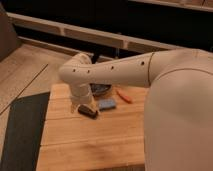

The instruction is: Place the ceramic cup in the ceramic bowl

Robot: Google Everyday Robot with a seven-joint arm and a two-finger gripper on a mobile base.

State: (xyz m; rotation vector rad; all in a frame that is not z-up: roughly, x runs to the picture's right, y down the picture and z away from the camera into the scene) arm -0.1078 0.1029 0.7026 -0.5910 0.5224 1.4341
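The dark glossy ceramic bowl [101, 90] sits at the far side of the wooden table [90, 145], mostly hidden behind my arm. The cream-white ceramic cup is not visible; my forearm and wrist cover the spot just left of the bowl. My white arm reaches in from the right, bends at the elbow [75, 70] and points down. The gripper [82, 105] is well above the table, just left of and in front of the bowl, right by a flat black block [89, 112].
A blue flat object [107, 104] lies in front of the bowl and an orange-red object [124, 96] to its right. A dark mat [22, 130] lies on the floor left of the table. A dark shelf wall [115, 30] stands behind.
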